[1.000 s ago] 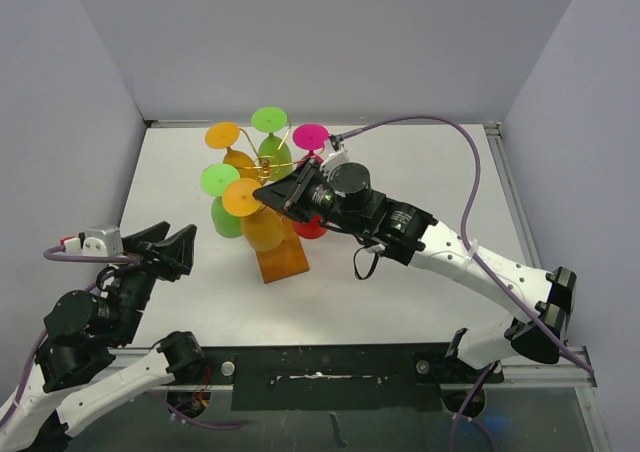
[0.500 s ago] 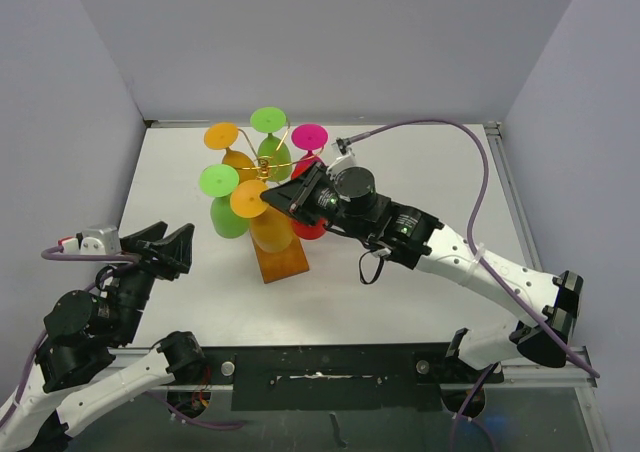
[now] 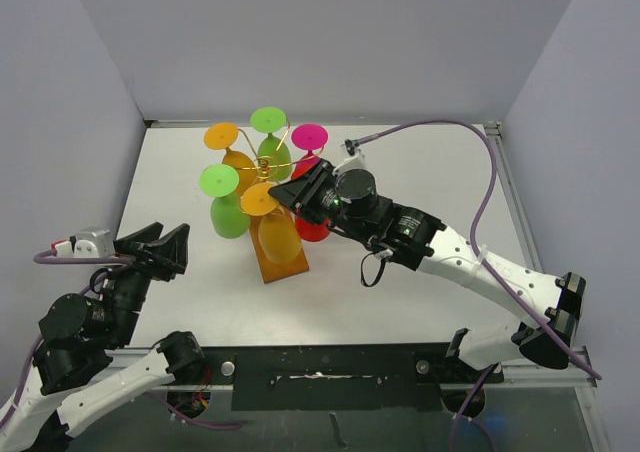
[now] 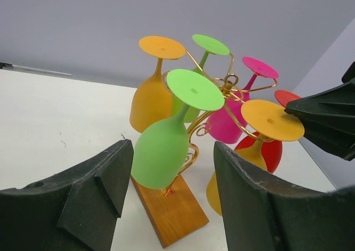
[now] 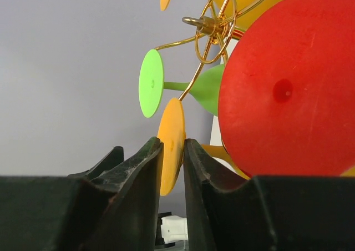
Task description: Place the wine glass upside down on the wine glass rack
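Observation:
The orange wine glass point(image 3: 277, 236) hangs upside down on the wine glass rack point(image 3: 286, 263), a gold wire stand on a brown wooden base. Its flat foot point(image 5: 172, 123) stands edge-on between the fingers of my right gripper point(image 5: 173, 146). The jaws are a little apart, open slightly wider than the foot is thick. From above, the right gripper point(image 3: 281, 196) sits at the rack's right side, level with that foot. My left gripper point(image 3: 166, 247) hovers open to the left of the rack, holding nothing. In its wrist view the rack base point(image 4: 173, 213) shows between its fingers point(image 4: 113, 170).
Several other glasses hang upside down on the same rack: green point(image 3: 227, 215), orange point(image 3: 237, 159), green point(image 3: 273, 152), pink point(image 3: 309, 137) and red point(image 3: 312, 228). The red glass's foot point(image 5: 288, 90) is close beside my right fingers. Grey walls enclose the white table point(image 3: 420, 172).
My right gripper's jaws have parted slightly around the orange glass's foot. The glass has sunk a little and settled onto the rack. The left arm has stayed almost still.

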Controlling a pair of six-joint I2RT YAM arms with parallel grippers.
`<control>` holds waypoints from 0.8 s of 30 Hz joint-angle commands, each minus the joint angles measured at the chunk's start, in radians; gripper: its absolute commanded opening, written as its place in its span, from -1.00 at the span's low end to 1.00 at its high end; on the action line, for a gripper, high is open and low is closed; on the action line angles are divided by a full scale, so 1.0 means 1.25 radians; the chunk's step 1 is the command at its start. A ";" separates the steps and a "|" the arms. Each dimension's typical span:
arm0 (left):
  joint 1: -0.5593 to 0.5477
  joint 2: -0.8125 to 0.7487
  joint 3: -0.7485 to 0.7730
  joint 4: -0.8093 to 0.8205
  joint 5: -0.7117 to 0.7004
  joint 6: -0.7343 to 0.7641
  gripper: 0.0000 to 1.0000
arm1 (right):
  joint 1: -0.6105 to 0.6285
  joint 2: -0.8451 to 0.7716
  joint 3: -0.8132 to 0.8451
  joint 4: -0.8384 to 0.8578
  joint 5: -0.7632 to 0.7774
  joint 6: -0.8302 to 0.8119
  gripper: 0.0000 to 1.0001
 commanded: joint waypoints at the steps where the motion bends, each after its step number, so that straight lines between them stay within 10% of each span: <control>1: 0.001 -0.010 0.021 0.025 -0.005 -0.002 0.15 | 0.002 -0.018 0.017 0.029 0.024 -0.012 -0.48; 24: 0.001 -0.008 0.028 0.030 0.001 0.010 0.15 | -0.002 -0.170 -0.055 -0.079 -0.014 -0.146 0.43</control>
